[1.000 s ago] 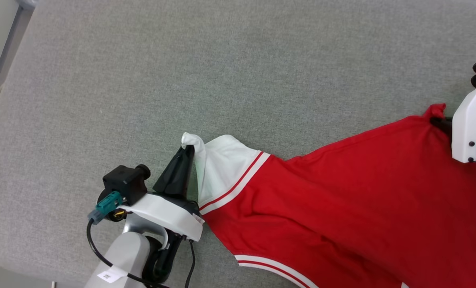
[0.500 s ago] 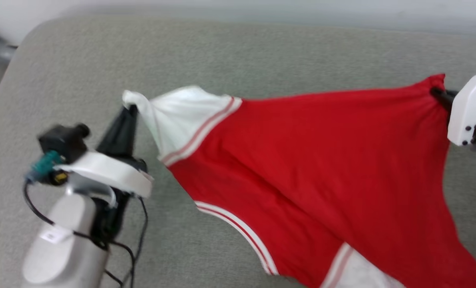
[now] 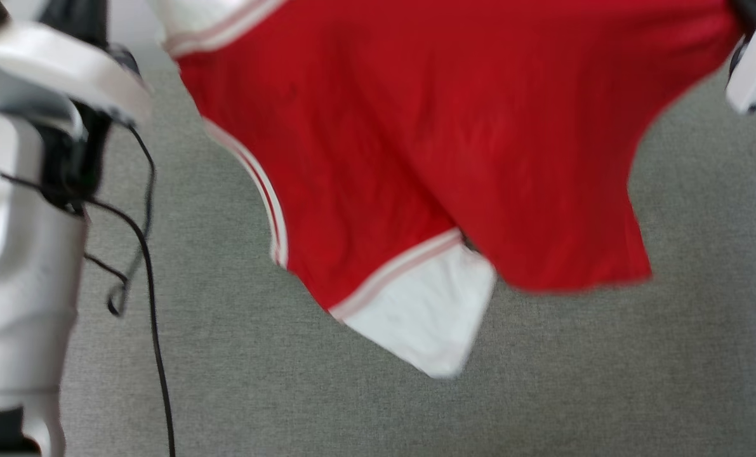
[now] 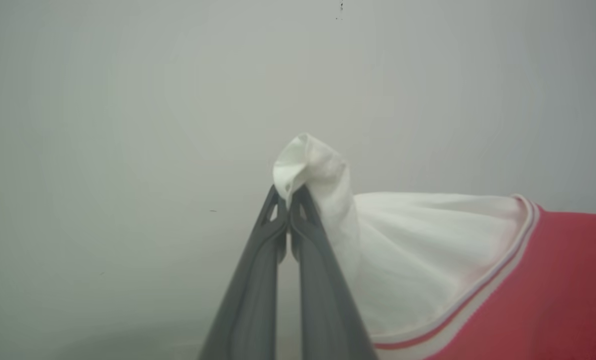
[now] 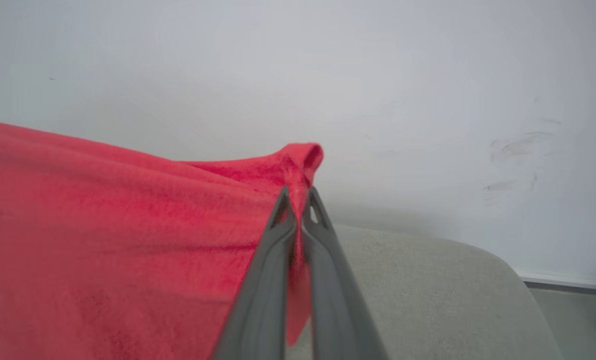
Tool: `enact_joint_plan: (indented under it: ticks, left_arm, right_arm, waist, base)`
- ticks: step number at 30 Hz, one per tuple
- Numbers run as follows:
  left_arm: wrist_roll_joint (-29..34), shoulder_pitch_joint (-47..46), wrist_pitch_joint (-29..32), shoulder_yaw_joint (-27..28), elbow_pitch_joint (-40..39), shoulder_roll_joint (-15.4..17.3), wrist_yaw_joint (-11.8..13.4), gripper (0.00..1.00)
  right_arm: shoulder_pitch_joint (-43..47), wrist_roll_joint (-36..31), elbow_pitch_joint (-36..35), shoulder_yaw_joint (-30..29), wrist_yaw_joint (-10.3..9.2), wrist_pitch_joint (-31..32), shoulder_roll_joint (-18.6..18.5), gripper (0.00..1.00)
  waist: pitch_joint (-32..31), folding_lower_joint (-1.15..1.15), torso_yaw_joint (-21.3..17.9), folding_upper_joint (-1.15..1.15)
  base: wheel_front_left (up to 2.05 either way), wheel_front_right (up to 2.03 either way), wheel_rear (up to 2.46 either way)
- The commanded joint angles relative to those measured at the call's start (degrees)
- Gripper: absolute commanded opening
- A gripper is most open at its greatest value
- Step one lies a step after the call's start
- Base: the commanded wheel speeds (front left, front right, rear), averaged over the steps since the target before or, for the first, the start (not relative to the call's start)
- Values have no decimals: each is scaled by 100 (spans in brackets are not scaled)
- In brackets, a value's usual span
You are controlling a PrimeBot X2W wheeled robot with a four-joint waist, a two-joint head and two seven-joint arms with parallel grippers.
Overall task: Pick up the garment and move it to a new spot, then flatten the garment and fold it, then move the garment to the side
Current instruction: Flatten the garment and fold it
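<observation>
Garment hangs spread in air above grey worktop. I keep left gripper pinching white sleeve tip, right gripper pinching red corner, well apart, so cloth clears worktop for relocation.

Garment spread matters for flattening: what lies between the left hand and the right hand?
The garment itself, hanging red and white from the left hand to the right hand; the head view shows that span.
</observation>
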Motion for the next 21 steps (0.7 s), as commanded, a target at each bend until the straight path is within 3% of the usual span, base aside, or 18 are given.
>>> enact_joint_plan:
  ticks: [1, 12, 21]
  left_arm:
    - [41, -141, -2, 59, 58, 79, 28, 0]
    - [451, -2683, -132, 12, 1169, 421, -12, 0]
    - [554, -4146, -280, -54, 1671, 327, -58, 0]
  right_arm:
    - [-143, -91, 60, -69, -14, -57, -15, 0]
    - [-2200, -834, 465, -807, -18, -846, 341, 0]
    - [-3504, -1112, 818, -1086, -21, -1041, 432, 0]
  waist:
    - [96, 0, -45, 0]
    - [912, 0, -102, 0]
    - [1983, 0, 50, 0]
  base:
    - [0, 0, 0]
    - [0, 0, 0]
    - [0, 0, 0]
